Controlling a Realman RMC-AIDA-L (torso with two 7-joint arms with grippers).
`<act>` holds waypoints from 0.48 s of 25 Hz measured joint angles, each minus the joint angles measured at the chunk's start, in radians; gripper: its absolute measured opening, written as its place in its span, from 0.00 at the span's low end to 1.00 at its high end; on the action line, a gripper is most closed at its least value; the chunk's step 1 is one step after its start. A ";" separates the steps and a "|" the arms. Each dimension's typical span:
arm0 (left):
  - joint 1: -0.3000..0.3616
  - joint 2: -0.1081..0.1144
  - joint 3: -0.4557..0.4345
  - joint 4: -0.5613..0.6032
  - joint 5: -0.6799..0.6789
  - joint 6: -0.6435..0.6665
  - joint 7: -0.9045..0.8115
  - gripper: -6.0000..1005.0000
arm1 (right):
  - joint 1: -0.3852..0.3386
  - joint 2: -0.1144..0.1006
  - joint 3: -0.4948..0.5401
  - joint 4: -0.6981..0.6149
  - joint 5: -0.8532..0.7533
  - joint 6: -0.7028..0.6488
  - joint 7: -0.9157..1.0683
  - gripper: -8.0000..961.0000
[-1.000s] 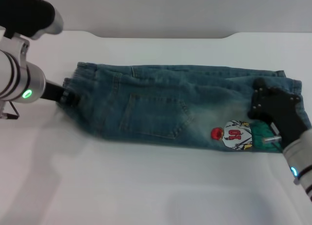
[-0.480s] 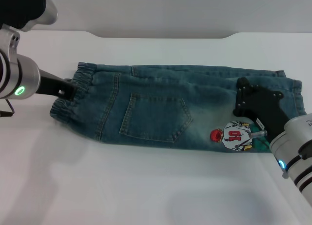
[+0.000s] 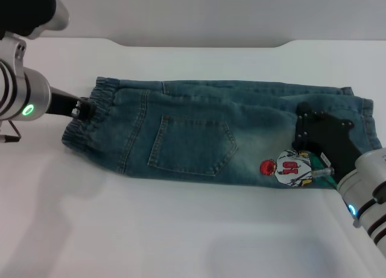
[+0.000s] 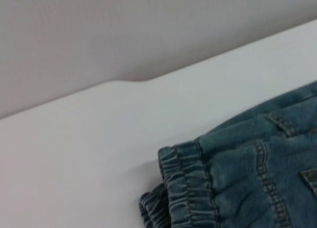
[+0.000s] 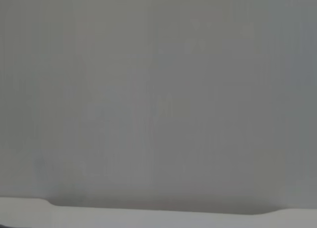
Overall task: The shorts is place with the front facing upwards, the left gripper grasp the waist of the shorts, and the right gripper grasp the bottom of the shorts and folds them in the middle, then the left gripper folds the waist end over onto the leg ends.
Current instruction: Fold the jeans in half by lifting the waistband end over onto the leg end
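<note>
The shorts [image 3: 205, 133] lie flat across the white worktop [image 3: 181, 230], folded lengthwise — waist end [image 3: 84, 118] left, leg ends [image 3: 362, 118] right. The left gripper [image 3: 81, 109] hovers above the waistband; the right gripper [image 3: 313, 142] hovers over the denim by the cartoon print [image 3: 289, 167]. Finger state of either gripper — cannot tell.

Shorts [image 3: 205, 133]: flat on the bench [image 3: 181, 230], lengthwise from 9 to 3 o'clock. Waist end [image 3: 87, 118] at 9 o'clock; leg ends [image 3: 362, 109] at 3 o'clock. Patch pocket [image 3: 190, 146] at centre; cartoon print [image 3: 289, 167] toward 4 o'clock, near the hems. Left hand [image 3: 81, 109] at 9 o'clock, at the waistband. Right hand [image 3: 322, 142] at 4 o'clock, over the leg fabric beside the print.
</note>
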 joint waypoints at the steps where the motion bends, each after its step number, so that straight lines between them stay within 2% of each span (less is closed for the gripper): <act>1: -0.005 0.000 -0.001 0.014 0.000 0.002 0.002 0.16 | -0.001 0.000 0.000 0.001 0.000 0.000 0.000 0.01; 7: -0.028 0.002 -0.018 0.081 0.001 -0.014 0.023 0.42 | -0.008 -0.002 -0.001 0.003 0.000 0.000 0.000 0.01; 12: -0.053 0.005 -0.051 0.149 0.001 -0.041 0.042 0.55 | -0.008 0.000 -0.001 0.005 0.000 0.000 0.000 0.01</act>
